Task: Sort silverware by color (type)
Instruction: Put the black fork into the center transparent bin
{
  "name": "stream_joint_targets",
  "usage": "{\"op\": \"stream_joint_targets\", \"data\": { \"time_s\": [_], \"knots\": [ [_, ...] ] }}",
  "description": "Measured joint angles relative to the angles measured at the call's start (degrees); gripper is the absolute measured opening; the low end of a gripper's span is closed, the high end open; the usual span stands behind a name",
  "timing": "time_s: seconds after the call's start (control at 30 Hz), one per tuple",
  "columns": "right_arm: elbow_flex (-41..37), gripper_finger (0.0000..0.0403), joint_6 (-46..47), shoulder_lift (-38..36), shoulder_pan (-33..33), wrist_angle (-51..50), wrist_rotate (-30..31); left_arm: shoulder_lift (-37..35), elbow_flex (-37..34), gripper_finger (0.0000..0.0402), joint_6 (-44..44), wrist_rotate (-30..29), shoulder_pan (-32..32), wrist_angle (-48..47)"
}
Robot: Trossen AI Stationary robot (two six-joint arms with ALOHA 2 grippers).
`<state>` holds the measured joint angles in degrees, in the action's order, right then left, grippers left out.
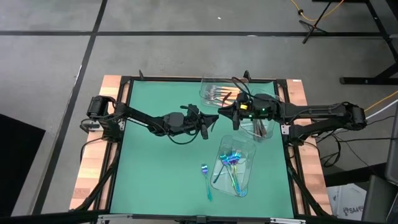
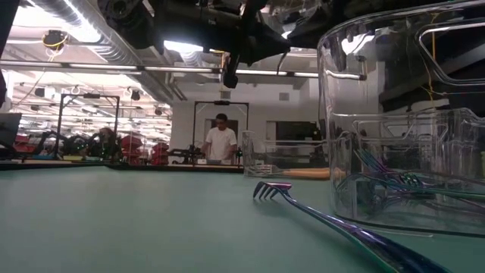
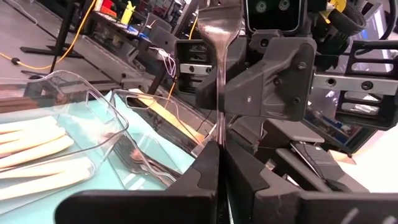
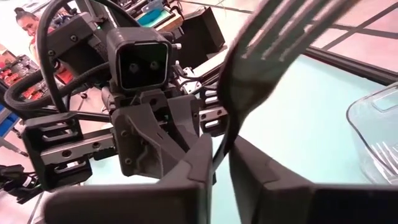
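Note:
A dark grey fork (image 3: 219, 74) hangs in the air above the middle of the green table, between my two grippers, which meet tip to tip. My left gripper (image 1: 213, 119) is shut on it from the left, and my right gripper (image 1: 225, 114) is closed on it from the right. Its tines (image 4: 298, 25) stand up close before the right wrist camera. An iridescent blue-teal fork (image 1: 206, 180) lies flat on the mat at the near middle. My left gripper (image 3: 219, 168) pinches the fork's thin handle (image 3: 219, 134) between its two fingers, coming level from the table's left. The fork stands upright above the fingers, clear of the table. My right gripper (image 4: 222, 168) pinches the fork's shaft below the head (image 4: 225, 140) between its two fingers, coming from the table's right, slanting slightly down. The head rises above the fingers.
Three clear trays stand to the right: one with blue-teal forks (image 1: 233, 165) near, one with dark forks (image 1: 264, 124) under the right arm, one with orange-handled forks (image 1: 214, 93) at the far edge. The mat's left half is bare. A person stands beyond the table (image 2: 221, 140).

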<state>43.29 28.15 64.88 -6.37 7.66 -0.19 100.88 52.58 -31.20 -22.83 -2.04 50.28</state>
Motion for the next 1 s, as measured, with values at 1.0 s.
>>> {"op": "stream_joint_targets", "data": {
  "time_s": [1.0],
  "knots": [
    [0.0, 0.0001, 0.01, -3.21, -0.04, -2.46, -0.85, 0.0, 0.04, 0.0082, -0.07, -0.02, 0.0, -0.81]
  ]
}}
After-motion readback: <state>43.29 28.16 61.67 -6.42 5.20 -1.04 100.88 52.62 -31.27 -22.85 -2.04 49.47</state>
